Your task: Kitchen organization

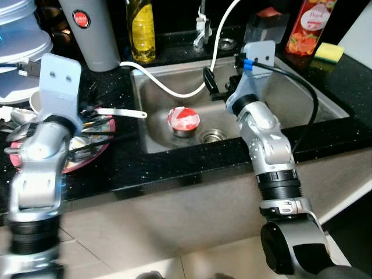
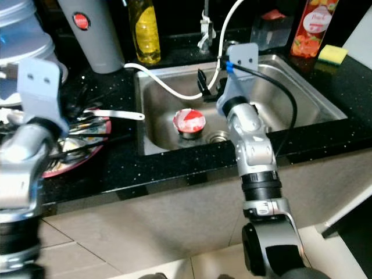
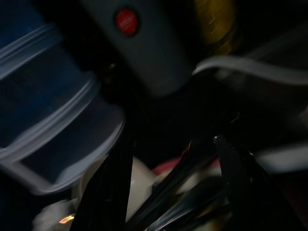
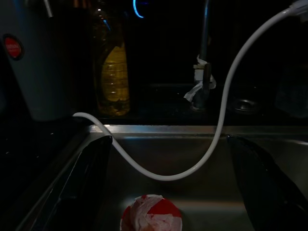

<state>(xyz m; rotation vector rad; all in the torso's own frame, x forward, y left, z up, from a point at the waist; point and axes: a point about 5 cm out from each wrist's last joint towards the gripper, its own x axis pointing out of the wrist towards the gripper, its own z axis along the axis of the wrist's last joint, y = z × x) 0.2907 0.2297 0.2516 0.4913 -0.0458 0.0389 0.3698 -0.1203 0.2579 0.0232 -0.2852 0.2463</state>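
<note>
At frame centre, a red-and-white cup [image 1: 183, 121] sits in the sink [image 1: 302, 99] beside the drain [image 1: 212, 136]. The right gripper [image 4: 168, 192] hangs above it, fingers spread wide. At the left, the left gripper [image 3: 173, 192], fingers apart, hovers over a plate [image 1: 87, 152] of cutlery on the tabletop [image 1: 174, 165].

The red carton [image 1: 310, 24] behind the sink bears a word like "Peach"; the grey flask's red badge [image 1: 81, 19] is illegible.

Black speckled counter [image 1: 174, 165], steel-grey sink [image 1: 302, 104], red-and-white cup [image 1: 183, 120], white hose [image 1: 174, 90], yellow bottle [image 1: 141, 29], yellow sponge [image 1: 329, 52], red-rimmed plate [image 1: 93, 152].
</note>
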